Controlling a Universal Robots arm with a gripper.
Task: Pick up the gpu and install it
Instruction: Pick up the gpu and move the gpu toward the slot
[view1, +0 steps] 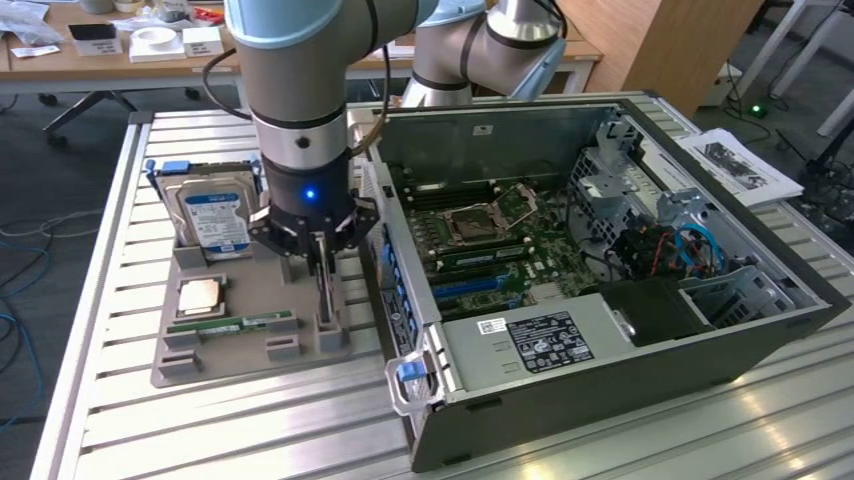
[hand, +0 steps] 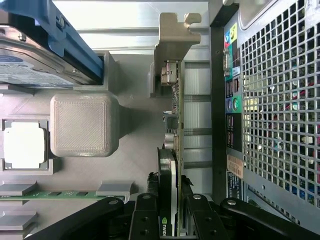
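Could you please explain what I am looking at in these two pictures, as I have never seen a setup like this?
The grey column in the exterior view is a robot arm, and at its tip sits the gripper. That picture comes from a camera off the arm. The other comes from a camera on the wrist, looking past the jaws. On the slatted metal table lies a grey tray holding a hard drive, a processor chip, a memory stick and the gpu, which stands on edge. Beside the tray, on the exterior view's right, is an open computer case. The jaws are closed on the gpu, one on each side, while it stands in its slot in the tray.
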